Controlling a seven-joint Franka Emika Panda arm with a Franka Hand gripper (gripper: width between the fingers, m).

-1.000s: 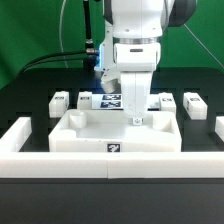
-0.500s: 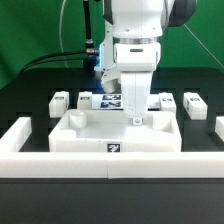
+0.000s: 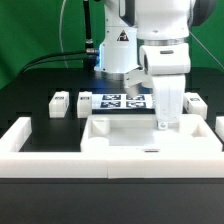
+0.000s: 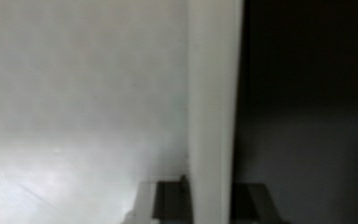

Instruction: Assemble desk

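Observation:
The desk's white tabletop (image 3: pixel 125 136) lies flat with its raised rim up, pushed against the low white border wall (image 3: pixel 50 162). My gripper (image 3: pixel 163 122) comes straight down on the back rim toward the exterior view's right and is shut on it. In the wrist view the white rim (image 4: pixel 213 100) runs between the two dark fingers (image 4: pixel 171 200), and my gripper (image 4: pixel 213 203) pinches it. White leg posts stand behind the tabletop: two (image 3: pixel 59 103) (image 3: pixel 86 103) on the exterior view's left and two (image 3: pixel 193 102) on its right, one of them hidden by my gripper.
The marker board (image 3: pixel 118 100) lies flat behind the tabletop, under the arm. The border wall runs along the front and turns back at both ends (image 3: pixel 18 130). Black table surface (image 3: pixel 30 90) surrounds the parts, with a green backdrop behind.
The arm has swung toward the exterior view's right, and the tabletop has slid the same way along the border wall with the gripper still clamped on its rim.

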